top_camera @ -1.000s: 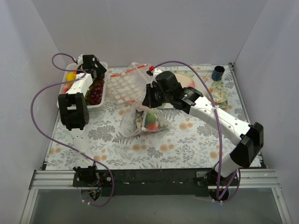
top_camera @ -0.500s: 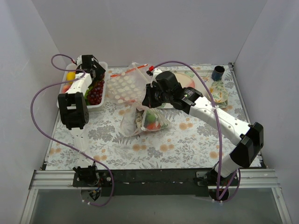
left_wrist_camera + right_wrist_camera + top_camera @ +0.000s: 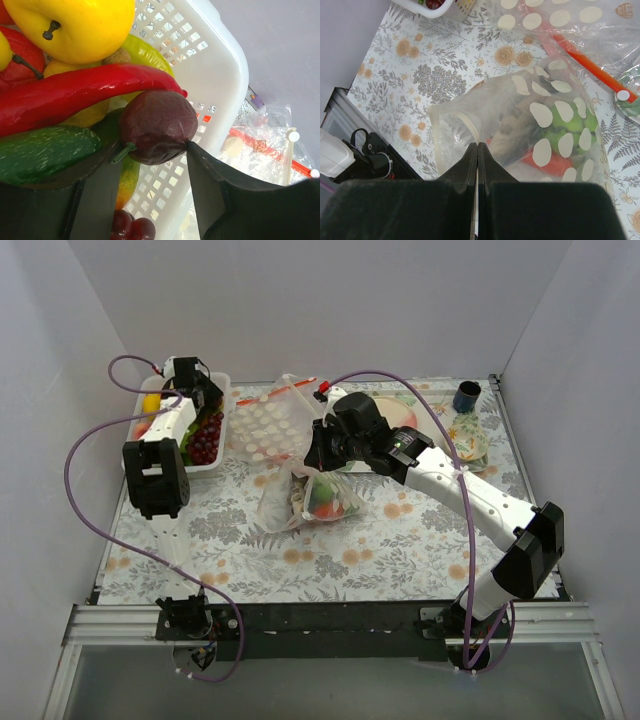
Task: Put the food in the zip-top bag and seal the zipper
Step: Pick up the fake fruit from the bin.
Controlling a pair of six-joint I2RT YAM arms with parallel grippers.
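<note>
My left gripper (image 3: pixel 200 405) is down in the white slatted basket (image 3: pixel 214 469), its fingers closed on a dark purple round fruit (image 3: pixel 157 125). A yellow apple (image 3: pixel 75 25), a red chilli (image 3: pixel 75 95), a green cucumber (image 3: pixel 40 152) and red grapes (image 3: pixel 132 227) lie around it. My right gripper (image 3: pixel 312 462) is shut on the edge of a transparent polka-dot bag (image 3: pixel 322 498), which hangs from it and holds green and red food (image 3: pixel 570 140). A second polka-dot bag (image 3: pixel 265 425) lies flat behind, with a red zipper strip (image 3: pixel 275 393).
The basket (image 3: pixel 220 65) stands at the back left against the wall. A pink plate (image 3: pixel 398 412), a patterned dish (image 3: pixel 470 438) and a dark blue cup (image 3: pixel 466 396) are at the back right. White walls close in three sides.
My left gripper has closed on the fruit in the basket. The right arm and the bag it holds have not moved.
</note>
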